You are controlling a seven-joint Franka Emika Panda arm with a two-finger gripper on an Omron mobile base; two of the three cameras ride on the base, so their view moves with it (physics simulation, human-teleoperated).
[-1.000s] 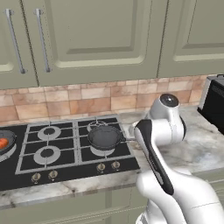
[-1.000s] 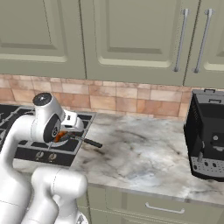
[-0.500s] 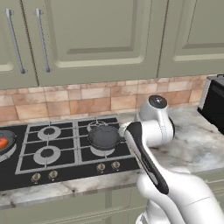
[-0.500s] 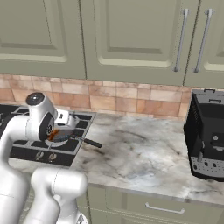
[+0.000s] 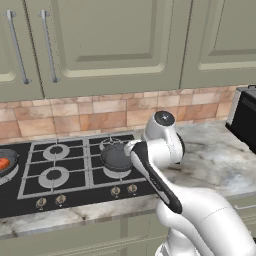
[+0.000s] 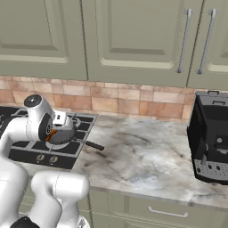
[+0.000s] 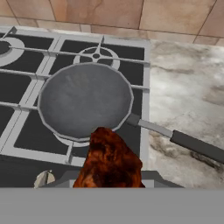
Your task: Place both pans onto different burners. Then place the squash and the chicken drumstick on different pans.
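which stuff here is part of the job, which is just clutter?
Job:
- empty pan on a cooktop burner
- second pan at far left, orange squash in it
- browned drumstick in the gripper

Clutter:
- coffee machine
- cabinets

Two rear base views flanking arm, sharing cooktop, hand view close above pan

Sage-green wall cabinets with raised panels and slim vertical metal handles hang above a backsplash of tan and terracotta tiles. Below runs a grey-veined marble counter, with matching green drawer fronts under it. A black coffee machine stands on the counter against the tiles, far from the fingers. Light is even and soft.
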